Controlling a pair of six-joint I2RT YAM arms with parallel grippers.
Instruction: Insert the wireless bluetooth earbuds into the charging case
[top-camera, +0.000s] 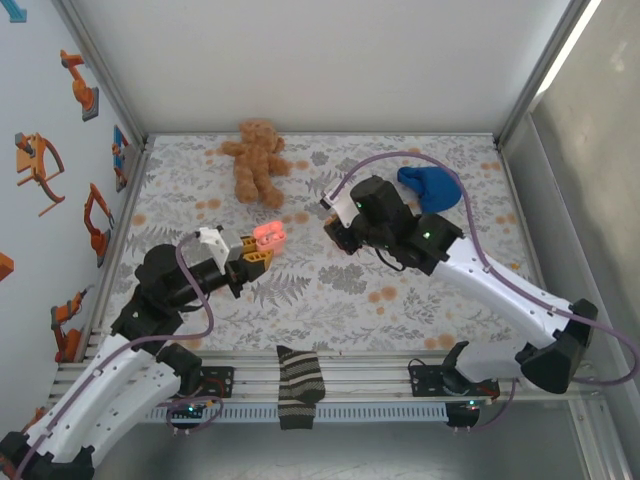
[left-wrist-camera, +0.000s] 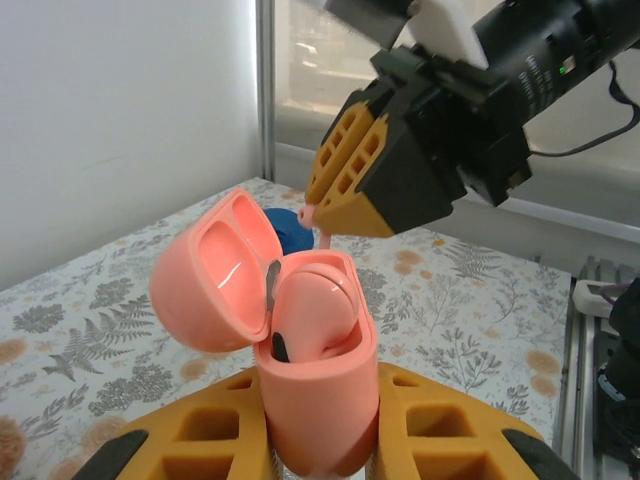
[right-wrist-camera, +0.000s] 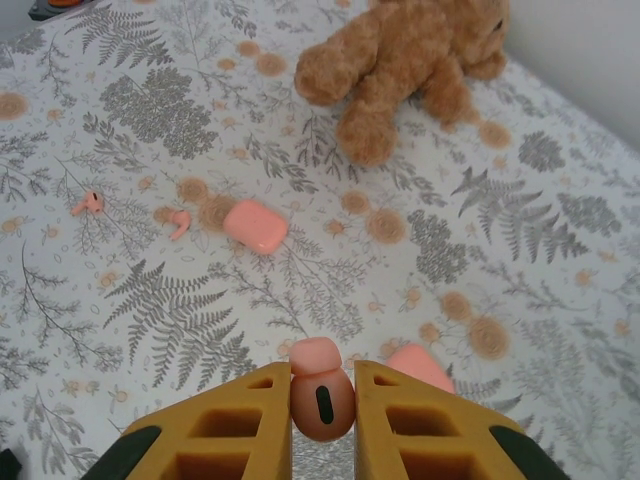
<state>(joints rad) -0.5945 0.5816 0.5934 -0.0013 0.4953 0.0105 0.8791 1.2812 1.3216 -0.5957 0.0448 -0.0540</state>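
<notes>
Striped sock (top-camera: 299, 398) hangs over the near rail, between the two arm bases. Beyond it lies a floral-printed worktop (top-camera: 330, 290) boxed in by white walls (top-camera: 300, 60), with orange robot stickers (top-camera: 80, 85) on the left one.

The left arm reaches forward. The left pincer (top-camera: 255, 252) is clamped on the upright charging case (top-camera: 270, 235), whose lid is swung open. The right arm bends inward. The right pincer (top-camera: 335, 228) is just beside the case, with narrow jaws still slightly open around one earbud (right-wrist-camera: 322, 400).

The left wrist view places the right pincer just above the open case, a pink stem poking from its tip.

The right wrist view adds, ahead of the right pincer, a closed second case (right-wrist-camera: 255, 225), with two loose earbuds (right-wrist-camera: 88, 205) to its left. A teddy bear (right-wrist-camera: 410, 60) lies farther ahead.

In the top view a blue cloth (top-camera: 430, 188) lies to the right of the right pincer.
</notes>
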